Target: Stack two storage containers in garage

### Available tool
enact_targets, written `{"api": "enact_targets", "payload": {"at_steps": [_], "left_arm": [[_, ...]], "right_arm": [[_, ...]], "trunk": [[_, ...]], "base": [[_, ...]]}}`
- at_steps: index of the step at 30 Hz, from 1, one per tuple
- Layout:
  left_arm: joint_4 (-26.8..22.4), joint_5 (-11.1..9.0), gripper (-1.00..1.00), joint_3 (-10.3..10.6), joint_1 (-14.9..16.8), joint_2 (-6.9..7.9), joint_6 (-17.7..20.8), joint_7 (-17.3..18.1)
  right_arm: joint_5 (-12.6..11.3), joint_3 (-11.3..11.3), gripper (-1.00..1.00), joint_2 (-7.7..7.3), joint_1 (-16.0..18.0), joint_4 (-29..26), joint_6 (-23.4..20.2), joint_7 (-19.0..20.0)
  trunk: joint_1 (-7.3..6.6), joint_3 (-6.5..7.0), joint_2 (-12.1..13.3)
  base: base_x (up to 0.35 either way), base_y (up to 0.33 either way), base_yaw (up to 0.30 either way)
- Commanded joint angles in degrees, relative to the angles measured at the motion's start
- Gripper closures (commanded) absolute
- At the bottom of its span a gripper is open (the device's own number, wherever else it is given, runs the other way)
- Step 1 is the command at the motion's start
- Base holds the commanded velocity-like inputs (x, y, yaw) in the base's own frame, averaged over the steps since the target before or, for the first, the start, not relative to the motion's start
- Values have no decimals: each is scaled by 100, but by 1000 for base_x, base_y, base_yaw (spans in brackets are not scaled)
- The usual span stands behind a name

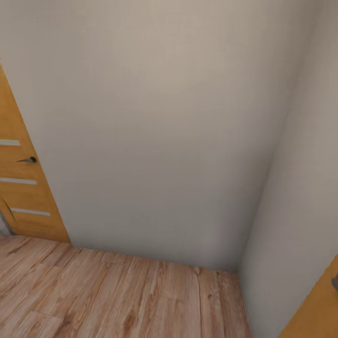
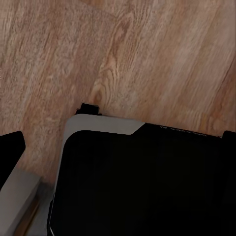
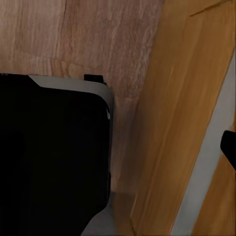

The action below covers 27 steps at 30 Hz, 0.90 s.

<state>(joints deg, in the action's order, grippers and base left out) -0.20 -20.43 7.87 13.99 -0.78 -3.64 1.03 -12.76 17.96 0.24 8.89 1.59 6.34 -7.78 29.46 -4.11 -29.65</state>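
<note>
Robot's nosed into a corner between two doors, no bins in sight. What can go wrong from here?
1. In the right wrist view the dark robot base sits close beside the orange wooden door with a pale strip; turning may scrape it.
2. The head view faces plain grey-white walls meeting in a corner over light wood plank floor; driving forward likely hits them.
3. The other orange door with a dark handle looks shut.

A wall stands ahead above the plank floor, a door at its left.
</note>
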Motion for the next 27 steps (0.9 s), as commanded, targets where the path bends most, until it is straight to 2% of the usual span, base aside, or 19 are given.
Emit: {"api": "enact_targets", "payload": {"at_steps": [1, 19, 27], "left_arm": [[11, -57, -100, 48, 8, -1, -23, 11], [11, -57, -100, 48, 8, -1, -23, 11], [11, -57, -100, 48, 8, 6, -23, 11]], "right_arm": [[-55, 49, -100, 3, 7, 17, 35, -5], [-51, 50, -100, 2, 7, 17, 35, 39], [-51, 50, -100, -17, 7, 17, 41, 48]], "trunk": [[6, -11, -9], [6, -11, -9], [6, -11, -9]], "base": [[322, 0, 266], [322, 0, 249], [314, 0, 62]]}}
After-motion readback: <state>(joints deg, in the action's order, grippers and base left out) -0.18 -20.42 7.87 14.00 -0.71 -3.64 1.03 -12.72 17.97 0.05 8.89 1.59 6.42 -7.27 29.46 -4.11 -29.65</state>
